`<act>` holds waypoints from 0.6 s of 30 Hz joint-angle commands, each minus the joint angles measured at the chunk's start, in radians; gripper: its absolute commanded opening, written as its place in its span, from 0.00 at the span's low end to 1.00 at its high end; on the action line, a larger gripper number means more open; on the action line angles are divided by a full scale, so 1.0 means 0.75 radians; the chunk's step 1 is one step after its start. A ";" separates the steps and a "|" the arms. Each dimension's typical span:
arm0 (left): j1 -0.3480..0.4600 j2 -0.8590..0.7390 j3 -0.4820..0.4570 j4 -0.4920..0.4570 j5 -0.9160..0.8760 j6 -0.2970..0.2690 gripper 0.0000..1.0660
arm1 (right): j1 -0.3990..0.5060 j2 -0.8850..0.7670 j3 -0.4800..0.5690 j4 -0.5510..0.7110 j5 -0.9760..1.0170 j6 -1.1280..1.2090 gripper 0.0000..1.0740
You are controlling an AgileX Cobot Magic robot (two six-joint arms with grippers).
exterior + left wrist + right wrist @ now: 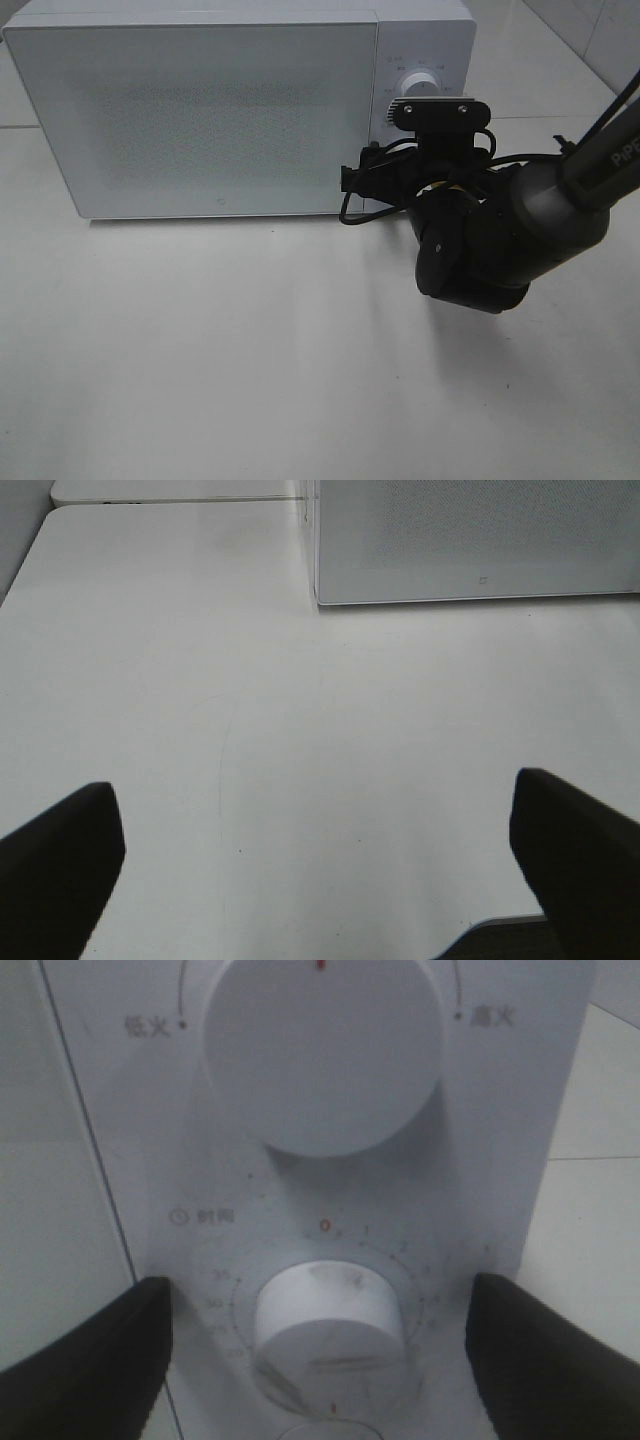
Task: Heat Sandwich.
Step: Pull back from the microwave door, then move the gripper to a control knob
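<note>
A: Big stuff first?
B: White table (250, 350), white microwave (200, 110) at the back w/ door shut. Right arm (500, 230) up at its ctrl panel.
A: Sandwich?
B: Not visible in any view, so can't tell where it is or how it looks.
A: Grippers?
B: Right gripper (315, 1280) open, fingers either side of the timer knob (328, 1322), gaps both sides, nothing held. Left gripper (312, 778) wide open over the table, holding nothing.
</note>
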 commanded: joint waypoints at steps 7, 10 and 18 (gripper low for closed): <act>0.003 -0.031 0.000 -0.012 -0.007 -0.003 0.92 | -0.011 -0.015 -0.011 -0.013 -0.012 0.008 0.45; 0.003 -0.031 0.000 -0.012 -0.007 -0.003 0.92 | -0.011 -0.015 -0.011 -0.013 -0.013 0.008 0.29; 0.003 -0.031 0.000 -0.012 -0.007 -0.003 0.92 | -0.011 -0.015 -0.011 -0.013 -0.013 0.025 0.15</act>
